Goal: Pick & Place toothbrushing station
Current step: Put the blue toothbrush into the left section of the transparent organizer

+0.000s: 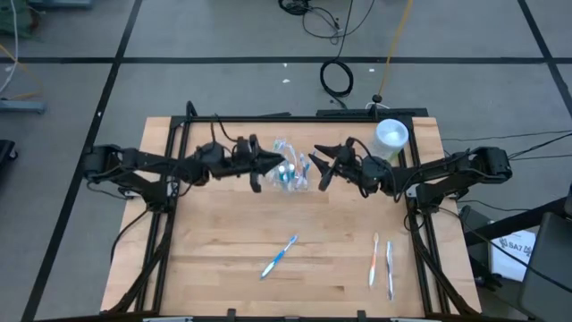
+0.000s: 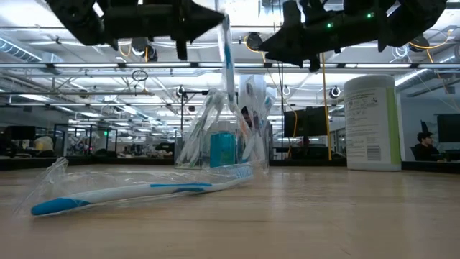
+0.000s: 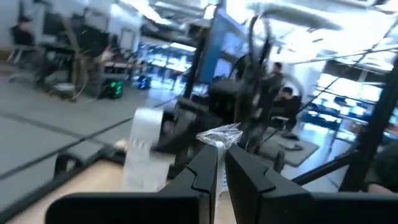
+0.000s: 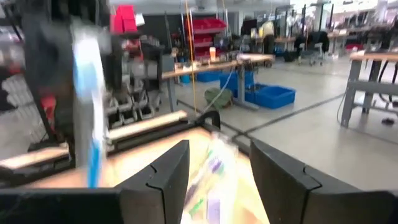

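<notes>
The toothbrushing station [image 1: 291, 172], a small clear container with several toothbrushes in it, stands on its base at the table's far middle [image 2: 228, 137]. My left gripper [image 1: 273, 162] hovers level at its left, above it in the low view [image 2: 214, 19], shut on a blue-and-white toothbrush [image 2: 228, 57] in clear wrap. My right gripper [image 1: 320, 167] hovers level at the station's right, open, with nothing plainly between its fingers [image 4: 217, 165]; past them the station's brushes show blurred. The held brush shows upright in the right wrist view [image 4: 87, 106]. My left gripper pinches the crinkled clear wrap at the toothbrush's upper end [image 3: 219, 135] between its two fingertips, coming level from the table's left. The brush hangs upright below the fingers, clear of the table. Its lower end [image 2: 232, 93] is level with the station's top; whether it is inside, I cannot tell.
A white cylindrical canister [image 1: 391, 136] stands at the far right behind my right arm. A blue toothbrush [image 1: 279, 257] lies near the front middle, and two more [image 1: 374, 259] [image 1: 390, 268] lie at the front right. A black frame [image 1: 268, 117] rims the table.
</notes>
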